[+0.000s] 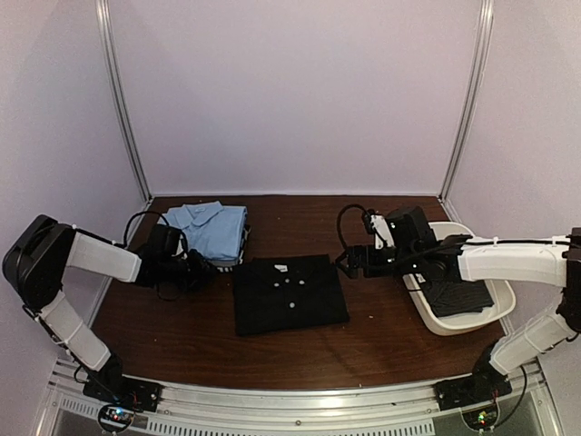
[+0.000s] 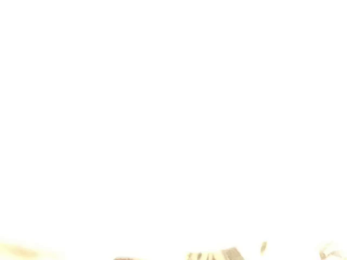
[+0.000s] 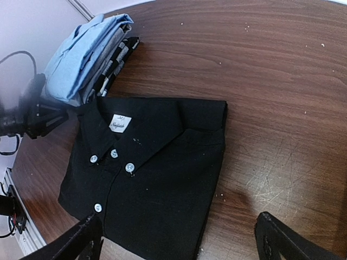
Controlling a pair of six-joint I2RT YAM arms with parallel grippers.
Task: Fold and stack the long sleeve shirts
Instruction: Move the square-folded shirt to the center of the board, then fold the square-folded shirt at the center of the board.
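A plain black long sleeve shirt [image 1: 289, 292] [image 3: 146, 173] lies folded flat mid-table, collar and small white buttons facing up. My right gripper [image 1: 349, 263] [image 3: 180, 234] hovers open over the shirt's right edge, holding nothing. My left gripper [image 1: 200, 271] [image 3: 37, 115] sits at the shirt's left collar corner, beside the stack. Its jaws are too dark and blurred to read, and the left wrist view is washed out white. More dark cloth [image 1: 458, 295] lies in the white basket.
A stack of folded shirts [image 1: 211, 229] [image 3: 81, 57] with a light blue one on top stands at the back left, a striped one under it. The white basket [image 1: 445, 327] sits at the right under my right arm. Walls close in the back and sides.
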